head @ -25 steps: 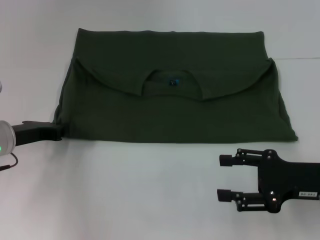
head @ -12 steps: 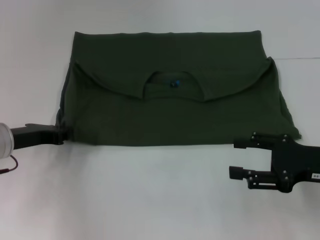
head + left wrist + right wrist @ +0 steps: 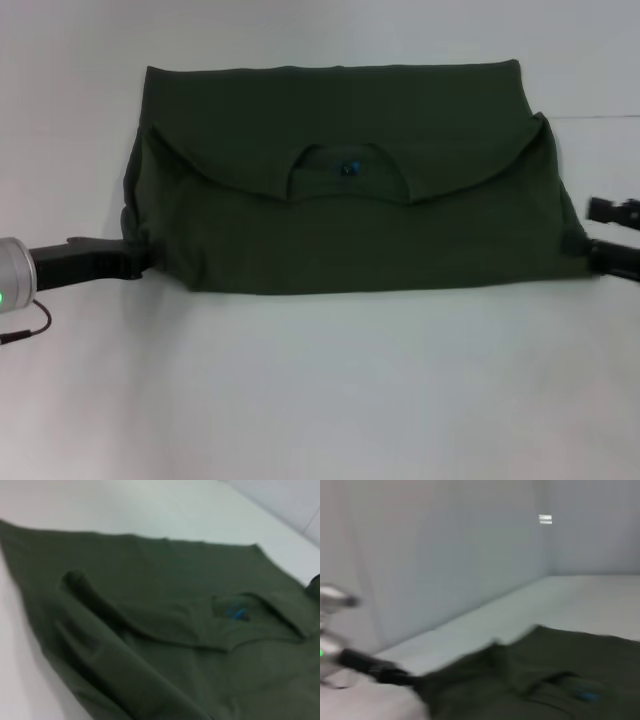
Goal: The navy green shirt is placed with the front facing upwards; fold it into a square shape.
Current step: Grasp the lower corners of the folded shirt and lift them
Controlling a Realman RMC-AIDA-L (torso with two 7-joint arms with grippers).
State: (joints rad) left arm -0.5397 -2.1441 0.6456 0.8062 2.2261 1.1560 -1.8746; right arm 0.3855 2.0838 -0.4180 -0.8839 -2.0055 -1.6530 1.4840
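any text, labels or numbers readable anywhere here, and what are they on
No text can be read in these views.
Small blue print inside the collar of the navy green shirt: too small and blurred to read.
No chest print shows; the shirt lies folded over.
Left pincer at the shirt's left edge and right pincer at its right edge: no label visible.

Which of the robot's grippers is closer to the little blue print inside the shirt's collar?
About even, perhaps the left. The blue print sits mid-shirt; the left gripper is at the near left corner, the right gripper at the near right corner.
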